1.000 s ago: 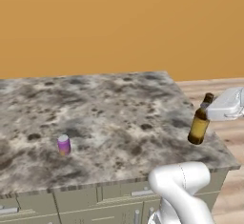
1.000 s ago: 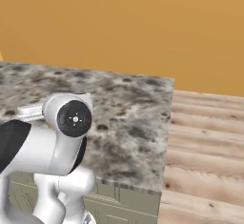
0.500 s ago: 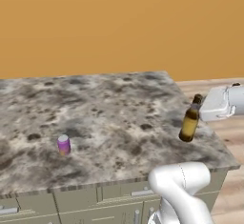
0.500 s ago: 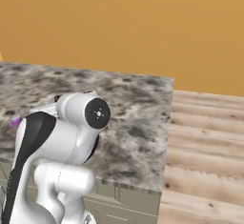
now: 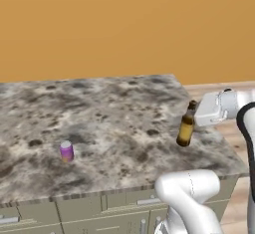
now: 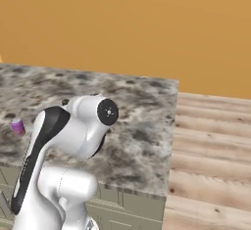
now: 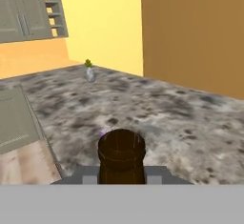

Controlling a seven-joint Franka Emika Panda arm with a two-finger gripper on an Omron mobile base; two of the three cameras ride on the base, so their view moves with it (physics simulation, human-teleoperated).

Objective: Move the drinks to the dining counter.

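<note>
Near the right end of the long grey-brown marbled stone desk (image 5: 114, 123), the white arm's tool (image 5: 196, 116) was closed on the neck of the small slim brown glass bottle (image 5: 186, 127), which hung over the stone top with a slight tilt, its base low over the surface close to the right edge; whether the base touched the stone could not be told. In the hand view the dark round top of the bottle (image 7: 121, 155) sat at the bottom between the tool's tips, with the marbled top stretching away beyond it. The short purple-pink can with a silver top (image 5: 66, 151) stood upright on the desk well apart from the bottle, toward the left and nearer the front edge; in the right base view it showed at the far left (image 6: 18, 126), beside the arm's white and black body. Far along the desk in the hand view stood a small grey vase with a green sprig (image 7: 89, 72), near the back edge below a yellow wall. Beige-green drawers (image 5: 79, 211) ran below the stone top, and a pale wooden floor (image 6: 211, 150) lay past the desk's right end.
</note>
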